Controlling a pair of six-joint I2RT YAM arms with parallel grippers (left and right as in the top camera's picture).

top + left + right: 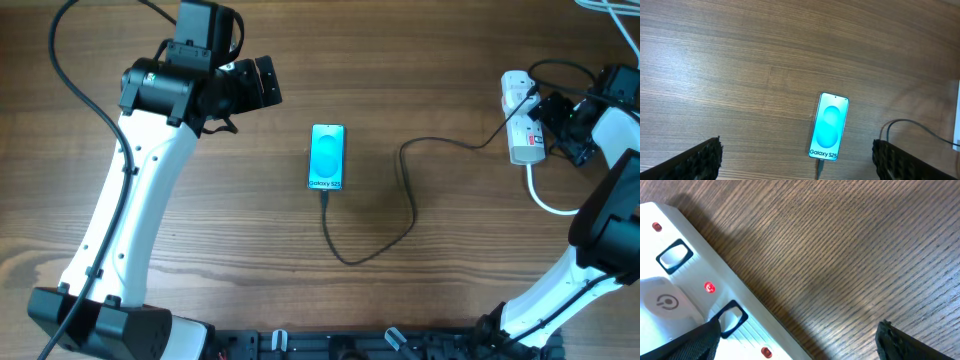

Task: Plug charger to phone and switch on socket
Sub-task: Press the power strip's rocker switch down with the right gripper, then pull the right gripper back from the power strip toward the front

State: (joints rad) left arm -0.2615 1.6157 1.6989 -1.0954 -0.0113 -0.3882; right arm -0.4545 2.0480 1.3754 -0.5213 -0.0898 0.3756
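The phone [327, 157] lies flat mid-table, teal screen lit with "Galaxy" text at its near end; it also shows in the left wrist view [828, 126]. The black charger cable [372, 252] has its tip in the phone's near end and loops right to the white socket strip [519, 128]. My left gripper [262, 82] is open and empty, up and left of the phone, its fingers [795, 160] wide apart. My right gripper [557, 118] is open, its left finger over the socket [700, 300], next to a switch [730, 317]. One red light [709, 287] glows.
The socket's thick white cord [545, 200] curves right, under my right arm. More white cords [612, 20] run off the far right corner. Bare wood table lies around the phone.
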